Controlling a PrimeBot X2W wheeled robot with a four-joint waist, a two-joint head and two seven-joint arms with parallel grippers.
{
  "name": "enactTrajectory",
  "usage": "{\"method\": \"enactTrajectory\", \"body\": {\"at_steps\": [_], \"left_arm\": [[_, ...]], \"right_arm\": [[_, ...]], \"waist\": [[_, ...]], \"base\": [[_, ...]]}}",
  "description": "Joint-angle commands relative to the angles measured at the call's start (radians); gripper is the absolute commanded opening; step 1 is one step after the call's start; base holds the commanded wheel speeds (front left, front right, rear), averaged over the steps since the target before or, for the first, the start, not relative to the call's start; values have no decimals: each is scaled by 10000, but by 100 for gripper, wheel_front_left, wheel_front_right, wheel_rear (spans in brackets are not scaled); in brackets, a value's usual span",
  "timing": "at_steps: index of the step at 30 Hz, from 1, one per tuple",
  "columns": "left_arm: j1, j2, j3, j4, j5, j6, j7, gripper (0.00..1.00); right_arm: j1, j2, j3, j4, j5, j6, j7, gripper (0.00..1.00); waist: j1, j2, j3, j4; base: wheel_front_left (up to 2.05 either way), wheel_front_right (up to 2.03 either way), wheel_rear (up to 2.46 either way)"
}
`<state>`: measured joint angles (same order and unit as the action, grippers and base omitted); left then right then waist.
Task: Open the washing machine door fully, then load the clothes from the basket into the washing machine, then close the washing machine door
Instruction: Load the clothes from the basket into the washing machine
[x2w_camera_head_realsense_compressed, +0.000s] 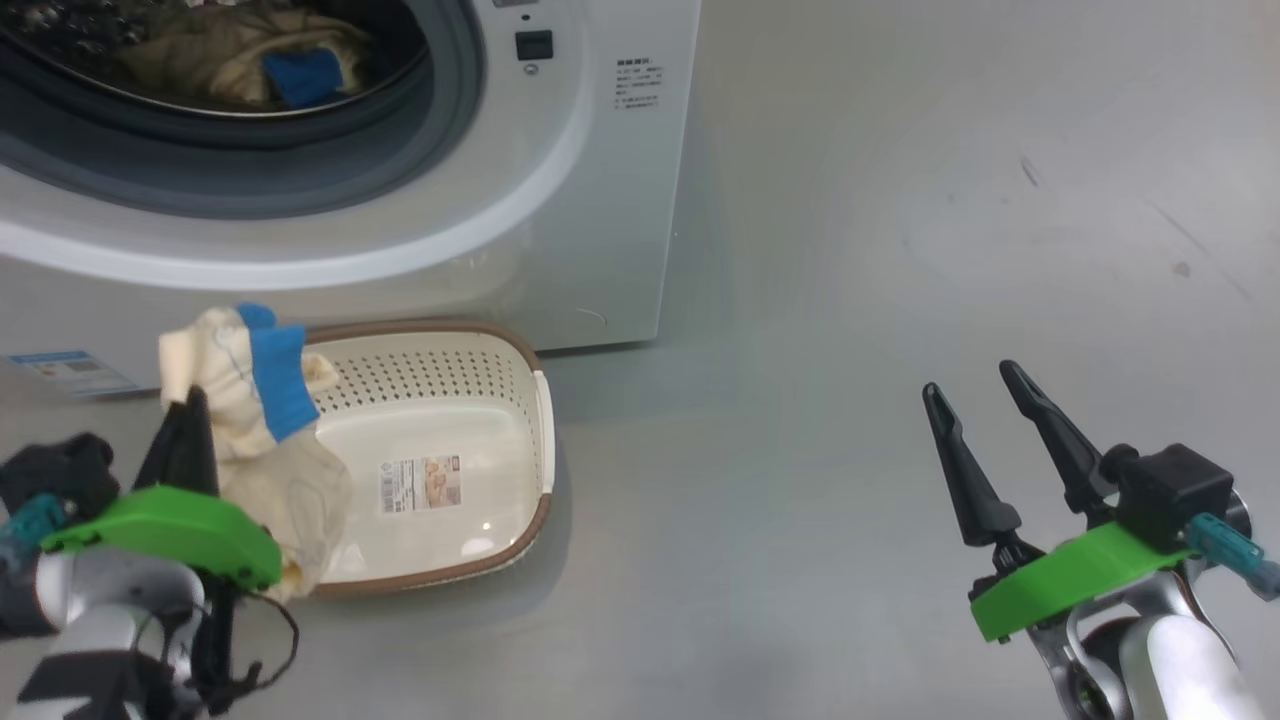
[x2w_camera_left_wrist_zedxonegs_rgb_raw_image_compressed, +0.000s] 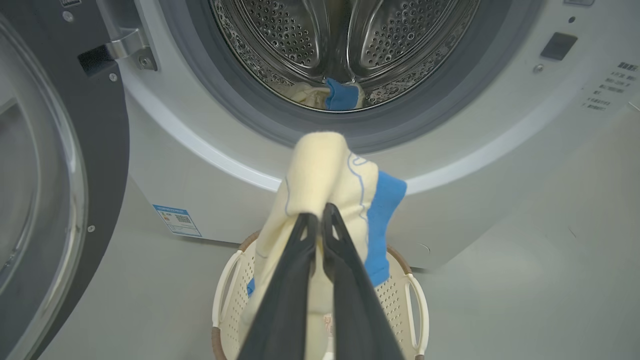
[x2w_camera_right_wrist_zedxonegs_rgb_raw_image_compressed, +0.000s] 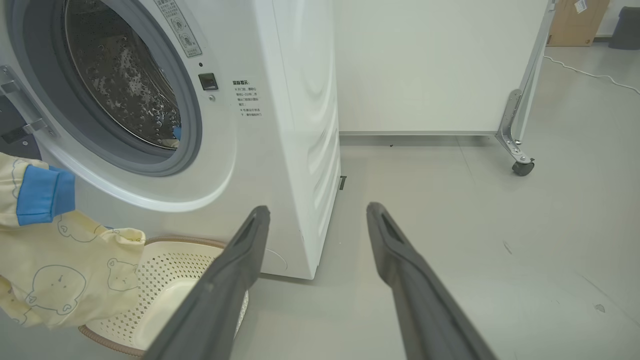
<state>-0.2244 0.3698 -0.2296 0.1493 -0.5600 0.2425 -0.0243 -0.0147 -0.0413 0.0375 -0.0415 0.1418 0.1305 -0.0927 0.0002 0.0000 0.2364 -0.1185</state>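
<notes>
My left gripper (x2w_camera_head_realsense_compressed: 190, 400) (x2w_camera_left_wrist_zedxonegs_rgb_raw_image_compressed: 320, 212) is shut on a pale yellow garment (x2w_camera_head_realsense_compressed: 245, 395) (x2w_camera_left_wrist_zedxonegs_rgb_raw_image_compressed: 320, 170) (x2w_camera_right_wrist_zedxonegs_rgb_raw_image_compressed: 55, 250) with bear outlines and a blue cuff, lifted above the cream basket (x2w_camera_head_realsense_compressed: 470, 350) (x2w_camera_left_wrist_zedxonegs_rgb_raw_image_compressed: 400, 300) (x2w_camera_right_wrist_zedxonegs_rgb_raw_image_compressed: 170, 265). The basket sits on the floor in front of the white washing machine (x2w_camera_head_realsense_compressed: 560, 180) (x2w_camera_left_wrist_zedxonegs_rgb_raw_image_compressed: 475, 150) (x2w_camera_right_wrist_zedxonegs_rgb_raw_image_compressed: 280, 150). More clothes (x2w_camera_head_realsense_compressed: 250, 60) (x2w_camera_left_wrist_zedxonegs_rgb_raw_image_compressed: 332, 95), yellow and blue, lie in the steel drum. The washing machine door (x2w_camera_left_wrist_zedxonegs_rgb_raw_image_compressed: 55, 165) stands swung open at the left. My right gripper (x2w_camera_head_realsense_compressed: 975, 385) (x2w_camera_right_wrist_zedxonegs_rgb_raw_image_compressed: 317, 215) is open and holds nothing, over bare floor to the right.
A blue label (x2w_camera_head_realsense_compressed: 70, 370) (x2w_camera_left_wrist_zedxonegs_rgb_raw_image_compressed: 177, 220) sits low on the washer's front. Grey floor (x2w_camera_head_realsense_compressed: 950, 220) stretches to the right of the machine. In the right wrist view a white panel on a caster (x2w_camera_right_wrist_zedxonegs_rgb_raw_image_compressed: 522, 167) stands behind, with a cable on the floor beyond.
</notes>
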Motion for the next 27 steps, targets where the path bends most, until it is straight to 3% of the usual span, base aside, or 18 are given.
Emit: {"method": "enactTrajectory", "body": {"at_steps": [1, 9, 20, 27], "left_arm": [[-875, 454, 554, -127, -81, 56, 117, 0], [-3263, 1141, 665, 967, -294, -403, 1271, 0], [-6636, 3072, 721, 1892, -422, -1002, 4331, 0], [-8131, 3845, 723, 1876, -472, -1073, 5861, 0]], "right_arm": [[-442, -89, 249, -251, 81, 2, -192, 100], [-1094, -89, 614, 193, 475, 2, -785, 100], [-1894, -89, 1298, 994, 1236, 2, -1497, 100], [-2316, -89, 1693, 1245, 1585, 2, -1660, 100]], "waist": [[-2, 0, 497, -325], [-2, 0, 1581, -1137], [-2, 0, 3140, -2211], [-2, 0, 3841, -2708]], "base": [[0, 0, 0], [0, 0, 0], [0, 0, 0], [0, 0, 0]]}}
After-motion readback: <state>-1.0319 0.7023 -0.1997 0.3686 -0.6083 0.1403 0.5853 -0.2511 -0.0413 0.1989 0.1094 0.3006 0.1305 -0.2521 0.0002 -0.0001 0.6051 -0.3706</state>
